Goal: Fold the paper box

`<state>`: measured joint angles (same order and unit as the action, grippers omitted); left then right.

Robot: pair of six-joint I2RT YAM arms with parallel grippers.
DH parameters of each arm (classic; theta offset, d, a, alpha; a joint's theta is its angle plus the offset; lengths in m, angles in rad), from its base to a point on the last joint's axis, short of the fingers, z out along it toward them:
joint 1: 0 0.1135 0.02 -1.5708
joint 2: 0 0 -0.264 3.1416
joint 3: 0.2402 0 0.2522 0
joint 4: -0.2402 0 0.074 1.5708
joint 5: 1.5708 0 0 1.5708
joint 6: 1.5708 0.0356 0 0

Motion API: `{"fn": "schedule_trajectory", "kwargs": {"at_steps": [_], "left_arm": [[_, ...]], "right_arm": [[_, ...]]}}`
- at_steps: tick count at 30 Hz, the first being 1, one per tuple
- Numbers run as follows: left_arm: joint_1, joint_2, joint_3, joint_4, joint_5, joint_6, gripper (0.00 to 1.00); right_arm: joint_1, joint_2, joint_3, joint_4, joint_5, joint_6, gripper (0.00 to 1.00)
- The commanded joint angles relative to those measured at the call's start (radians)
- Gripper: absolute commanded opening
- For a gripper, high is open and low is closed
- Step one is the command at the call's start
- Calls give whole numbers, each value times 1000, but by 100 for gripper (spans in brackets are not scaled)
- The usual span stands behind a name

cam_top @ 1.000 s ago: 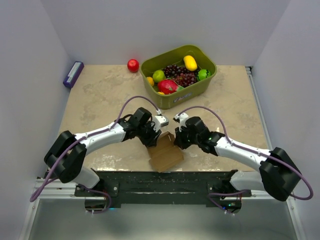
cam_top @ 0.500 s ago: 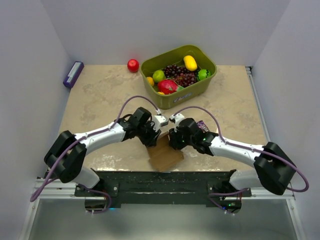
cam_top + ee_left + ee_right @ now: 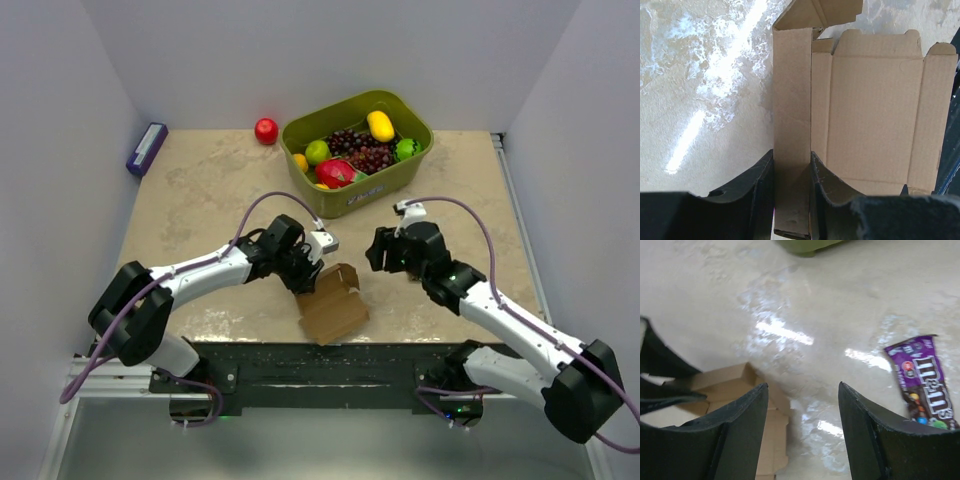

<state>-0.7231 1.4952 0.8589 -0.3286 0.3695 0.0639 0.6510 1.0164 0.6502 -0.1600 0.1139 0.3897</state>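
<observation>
The paper box (image 3: 334,306) lies as a brown die-cut sheet near the table's front edge, with one side panel folded upright. My left gripper (image 3: 307,279) is shut on that upright panel (image 3: 792,115), one black finger (image 3: 759,192) on each face of it; the flat base and its flaps (image 3: 875,110) spread to the right. My right gripper (image 3: 377,256) hangs open a short way right of the box with nothing between its fingers (image 3: 742,427). In the right wrist view the box's corner (image 3: 722,382) shows at lower left.
An olive-green bin (image 3: 372,194) of fruit stands behind both grippers. A red apple (image 3: 266,131) and a small purple box (image 3: 147,148) sit at the back left. A purple M&M's packet (image 3: 924,384) lies on the table right of my right gripper.
My right gripper has let go of the box's right edge, opened, and drawn back to the right. The left gripper and the box have stayed put.
</observation>
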Motion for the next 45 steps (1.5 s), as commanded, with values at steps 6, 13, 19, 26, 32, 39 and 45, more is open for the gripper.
{"fn": "schedule_trajectory", "kwargs": {"at_steps": [6,13,19,26,32,39,45], "left_arm": [[-4,-15,11,33,23,2,25],[-6,-10,12,34,22,2,25],[-4,-3,14,34,20,2,25],[-4,-1,14,34,29,7,25],[-4,2,14,34,34,8,25],[-6,2,12,36,49,14,25],[-6,3,11,37,69,22,25]], "right_arm": [[-86,134,-43,129,-112,26,58],[-86,221,-76,232,-339,-43,55],[-86,217,-101,266,-418,-61,54],[-86,271,-107,342,-471,-60,53],[-85,315,-110,395,-502,-60,52],[-79,355,-127,479,-528,-68,51],[-70,415,-119,525,-510,-83,46]]}}
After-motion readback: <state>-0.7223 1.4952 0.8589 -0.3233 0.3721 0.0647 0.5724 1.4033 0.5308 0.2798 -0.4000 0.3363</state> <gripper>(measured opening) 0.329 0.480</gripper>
